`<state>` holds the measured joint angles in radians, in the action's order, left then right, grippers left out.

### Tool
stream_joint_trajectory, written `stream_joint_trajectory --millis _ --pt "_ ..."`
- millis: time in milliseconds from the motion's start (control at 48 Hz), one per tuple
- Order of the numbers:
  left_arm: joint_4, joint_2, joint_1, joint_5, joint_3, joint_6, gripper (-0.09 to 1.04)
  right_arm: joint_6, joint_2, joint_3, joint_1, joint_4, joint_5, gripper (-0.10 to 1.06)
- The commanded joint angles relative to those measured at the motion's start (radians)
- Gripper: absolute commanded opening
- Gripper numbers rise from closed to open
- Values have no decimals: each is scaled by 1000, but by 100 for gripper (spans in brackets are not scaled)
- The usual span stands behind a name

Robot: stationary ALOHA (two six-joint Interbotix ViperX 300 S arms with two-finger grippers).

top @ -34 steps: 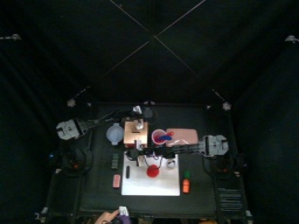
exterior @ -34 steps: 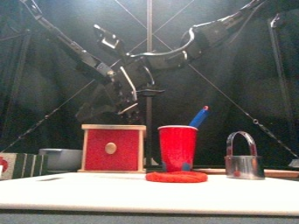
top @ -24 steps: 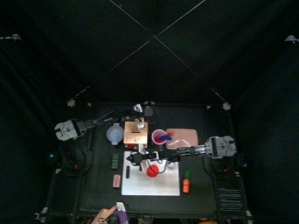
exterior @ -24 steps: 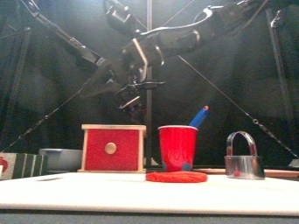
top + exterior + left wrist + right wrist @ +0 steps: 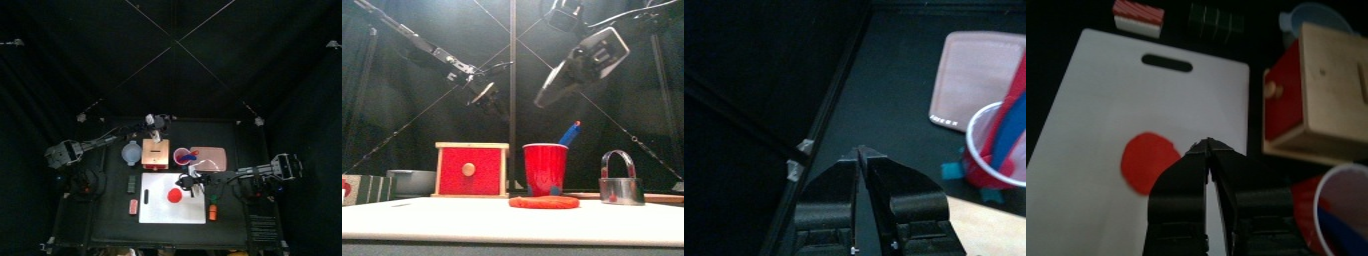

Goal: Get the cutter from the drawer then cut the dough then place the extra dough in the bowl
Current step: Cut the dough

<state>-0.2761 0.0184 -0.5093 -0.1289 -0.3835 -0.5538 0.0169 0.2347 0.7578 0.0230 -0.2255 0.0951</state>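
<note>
L gripper (image 5: 858,152) & R gripper (image 5: 1204,148) both pinched shut, empty, up in air; R over board (image 5: 160,212). Dough (image 5: 544,202) flat on board. Cutter (image 5: 619,180) upright, right of cup (image 5: 547,168).

4 cameras cover the table (image 5: 100,225). The top one looks down from high above, far off. The front one sits level at the near edge, close to the dough (image 5: 544,201), red cup (image 5: 547,168) and wooden box (image 5: 472,169). The right wrist camera looks down on the white cutting board (image 5: 1120,110), sharing those 3 things. The left wrist camera faces the cup and pink tray (image 5: 981,78).
</note>
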Motion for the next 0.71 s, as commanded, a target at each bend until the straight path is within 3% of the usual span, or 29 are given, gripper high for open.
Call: stream_joint_trajectory --millis 21,229,458,583,708 --pt "-91 60 94 193 -86 -5 52 -9 110 48 2 31 75 30" --pt "-178 89 273 561 -239 -6 53 -14 236 107 31 71 255 50" --pt "-153 89 454 859 -347 -8 58 0 233 143 60 118 316 80" --pt "-144 83 532 980 -420 2 67 -15 198 147 60 137 316 85" --pt "-167 86 592 1012 -474 41 74 -21 163 143 61 132 314 85"
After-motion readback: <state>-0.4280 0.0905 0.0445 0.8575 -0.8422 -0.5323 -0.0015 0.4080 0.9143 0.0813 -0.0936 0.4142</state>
